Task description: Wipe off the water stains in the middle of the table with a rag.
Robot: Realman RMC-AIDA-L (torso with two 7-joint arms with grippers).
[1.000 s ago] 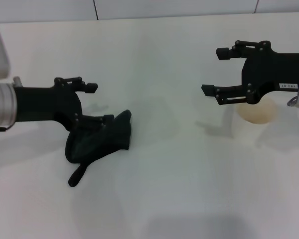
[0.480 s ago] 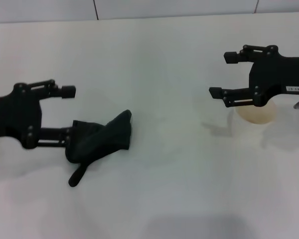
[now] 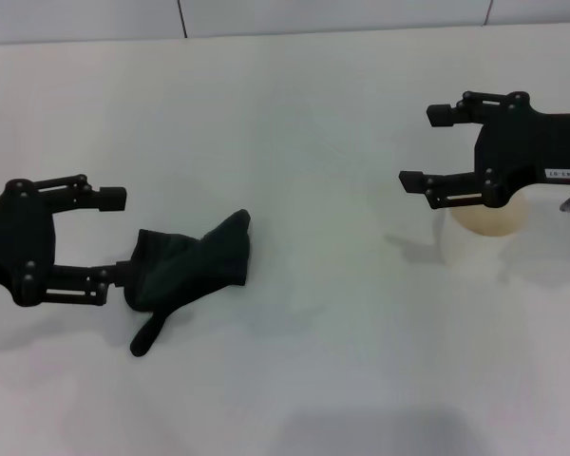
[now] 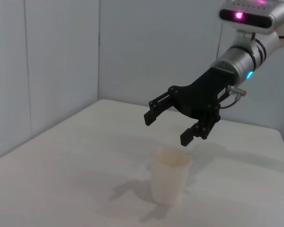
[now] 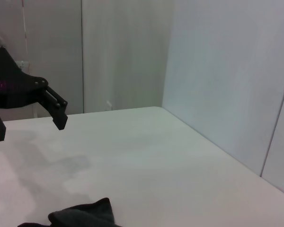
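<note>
- Left gripper (image 3: 114, 233): jaws spread wide, holding nothing, raised clear of the rag.
- Right gripper (image 3: 423, 145): jaws wide apart, empty, hovering over the white paper cup (image 3: 484, 237).
- No water stains visible on the desk (image 3: 313, 114); wiping apparently finished.
- Rag: near-black, folded, narrow tail, lying flat left of centre.

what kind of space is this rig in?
Probably a lab or test cell. A bare white table boxed in by plain panel walls, holding only a dark rag and a paper cup.
</note>
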